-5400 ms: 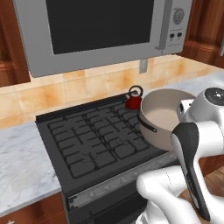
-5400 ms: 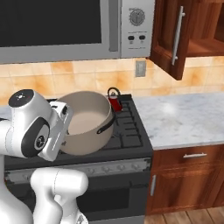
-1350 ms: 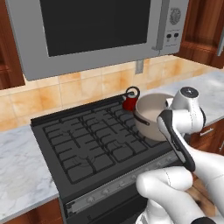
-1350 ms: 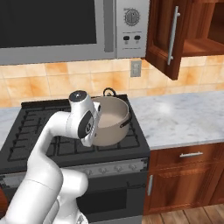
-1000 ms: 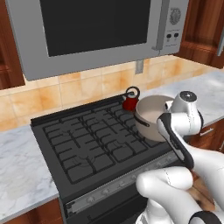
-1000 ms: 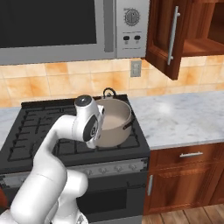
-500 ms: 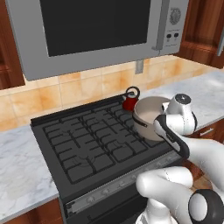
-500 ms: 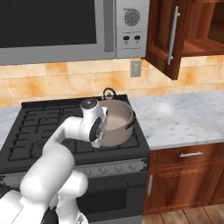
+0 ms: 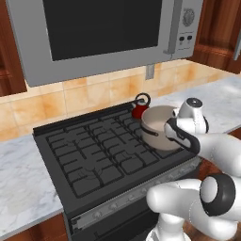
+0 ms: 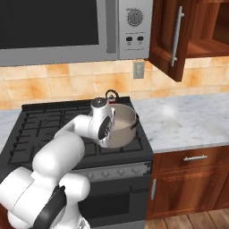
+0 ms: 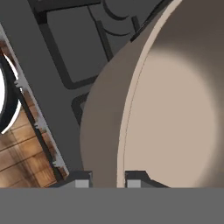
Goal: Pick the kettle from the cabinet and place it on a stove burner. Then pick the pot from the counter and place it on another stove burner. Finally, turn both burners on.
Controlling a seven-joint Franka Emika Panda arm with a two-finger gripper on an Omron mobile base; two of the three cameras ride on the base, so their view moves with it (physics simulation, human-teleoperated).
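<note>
We are seeing the pot (image 10: 120, 126) sitting on the cooktop's (image 9: 99, 155) front right burner, the kettle (image 9: 140, 107) standing just behind it.

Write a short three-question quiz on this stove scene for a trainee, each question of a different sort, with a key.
1. True or false: the pot rests on the marble counter.
2. Multiple choice: the red kettle stands on the stove at (A) the front left burner, (B) the back right burner, (C) inside the cabinet.
3. Fill in: in the hand view the fingertips straddle the pot's ____.

Key:
1. False; it sits on the front right burner, in front of the kettle.
2. B
3. rim; one fingertip is outside the wall, the other inside, so the gripper is open around the rim.
</note>
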